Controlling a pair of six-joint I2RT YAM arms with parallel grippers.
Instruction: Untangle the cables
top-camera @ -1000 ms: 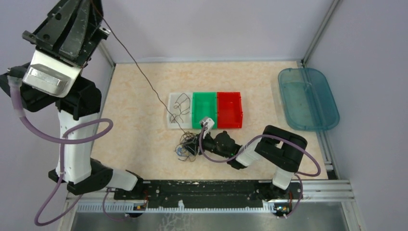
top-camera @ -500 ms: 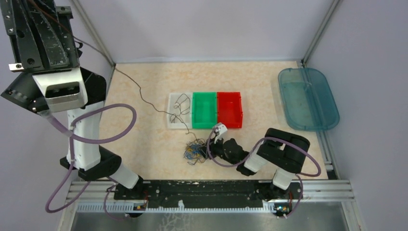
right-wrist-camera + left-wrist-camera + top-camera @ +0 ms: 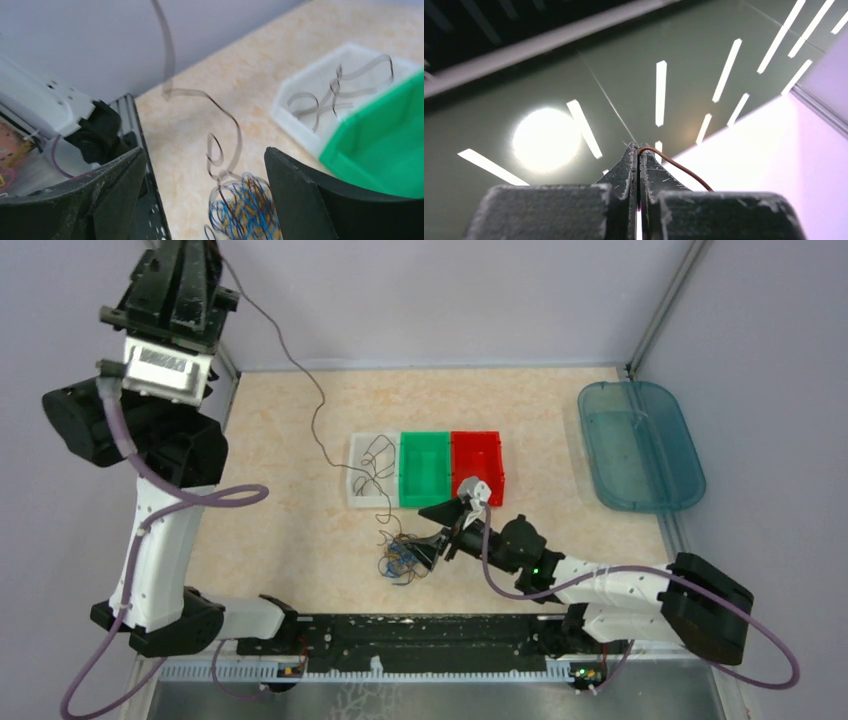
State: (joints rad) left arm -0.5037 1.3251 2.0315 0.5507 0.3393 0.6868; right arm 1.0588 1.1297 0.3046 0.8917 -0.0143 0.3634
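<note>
The cables (image 3: 402, 562) lie as a small blue, yellow and brown tangle on the table, in front of the bins. One long brown wire (image 3: 318, 410) rises from the tangle up to my left gripper (image 3: 205, 252), raised high at the far left. In the left wrist view that gripper (image 3: 639, 148) is shut on the brown wire (image 3: 674, 167), which leaves the tips to the right. My right gripper (image 3: 437, 532) is raised beside the tangle and open. In its own view the tangle (image 3: 245, 207) sits between the spread fingers (image 3: 310, 192), and I cannot tell whether they touch it.
A white bin (image 3: 358, 472) holding a loose brown wire (image 3: 376, 458), a green bin (image 3: 425, 468) and a red bin (image 3: 477, 468) stand in a row behind the tangle. A translucent teal tray (image 3: 640, 445) lies at the right edge. The arms' base rail runs along the near edge.
My right gripper has opened and risen beside the tangle. The left arm has swung about up high, the brown wire still in its grip and now hanging slacker.
</note>
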